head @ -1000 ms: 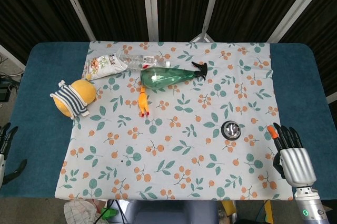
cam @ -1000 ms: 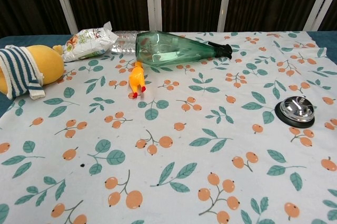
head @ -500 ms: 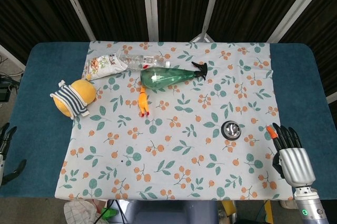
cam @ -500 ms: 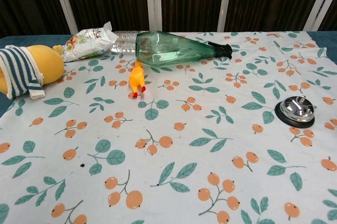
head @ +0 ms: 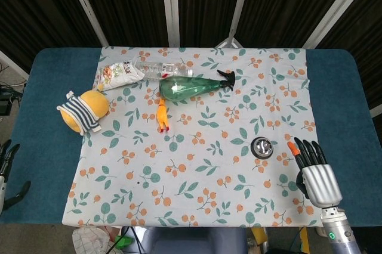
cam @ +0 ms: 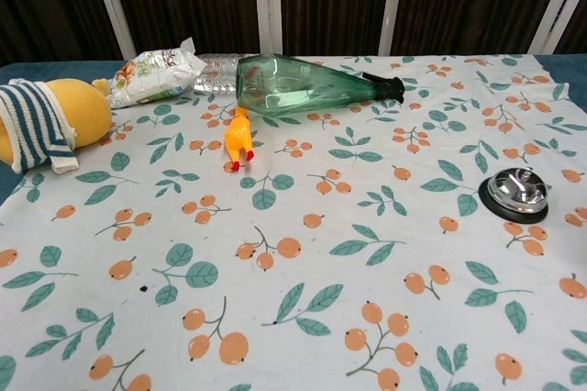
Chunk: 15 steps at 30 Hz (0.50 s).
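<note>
Our right hand (head: 314,170) hovers with fingers spread and nothing in it, near the right edge of the floral cloth (head: 197,170), just right of the call bell (head: 262,146), which sits untouched. So the reach looks barely begun; contact and any press are left. Our left hand (head: 7,167) shows only partly at the far left edge, and we cannot tell its state. The cloth covers a blue table (head: 51,87); dark slatted panels (head: 125,3) stand behind.
</note>
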Tool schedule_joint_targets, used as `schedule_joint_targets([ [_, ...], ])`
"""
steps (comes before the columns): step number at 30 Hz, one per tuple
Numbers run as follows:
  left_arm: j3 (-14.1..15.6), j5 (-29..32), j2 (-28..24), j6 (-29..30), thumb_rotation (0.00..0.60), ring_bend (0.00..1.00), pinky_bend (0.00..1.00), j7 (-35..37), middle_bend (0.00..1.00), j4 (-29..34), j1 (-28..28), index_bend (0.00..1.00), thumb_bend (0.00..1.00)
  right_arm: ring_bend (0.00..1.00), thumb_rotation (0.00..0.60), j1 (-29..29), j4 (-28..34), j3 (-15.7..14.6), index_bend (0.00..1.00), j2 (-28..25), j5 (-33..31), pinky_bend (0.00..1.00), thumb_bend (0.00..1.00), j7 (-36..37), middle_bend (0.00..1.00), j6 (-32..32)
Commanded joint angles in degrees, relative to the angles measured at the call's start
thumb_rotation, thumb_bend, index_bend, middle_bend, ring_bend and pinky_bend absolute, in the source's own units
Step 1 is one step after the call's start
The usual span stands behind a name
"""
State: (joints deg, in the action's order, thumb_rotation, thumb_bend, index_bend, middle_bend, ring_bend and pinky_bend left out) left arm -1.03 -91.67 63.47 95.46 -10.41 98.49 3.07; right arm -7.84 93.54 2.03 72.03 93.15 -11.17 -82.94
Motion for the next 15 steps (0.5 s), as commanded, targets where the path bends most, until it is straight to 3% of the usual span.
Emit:
schedule_joint_targets([
  [1,-0.10,-0.27,0.20,-0.16,0.600,0.03,0.16,-0.40,0.00,-0.25,-0.27,0.05,0.40,0.00,0.600,-1.96,0.65,0.84,0.09,0.34,-1.30,0.00,1.00,-1.73,0.00,3.21],
  [9,-0.08,-1.27,1.02,0.05,0.600,0.03,0.16,-1.19,0.00,-0.99,-0.53,0.05,0.40,0.00,0.600,-7.23,2.60,4.02,0.09,3.01,-6.28,0.00,1.00,-6.69,0.00,11.09],
  [15,-0.25,-0.93,0.77,0.35,0.600,0.03,0.16,-0.58,0.00,-0.99,-0.37,0.05,0.40,0.00,0.600,-11.82,0.03,7.54,0.07,9.65,-11.23,0.00,1.00,-9.91,0.00,15.29],
])
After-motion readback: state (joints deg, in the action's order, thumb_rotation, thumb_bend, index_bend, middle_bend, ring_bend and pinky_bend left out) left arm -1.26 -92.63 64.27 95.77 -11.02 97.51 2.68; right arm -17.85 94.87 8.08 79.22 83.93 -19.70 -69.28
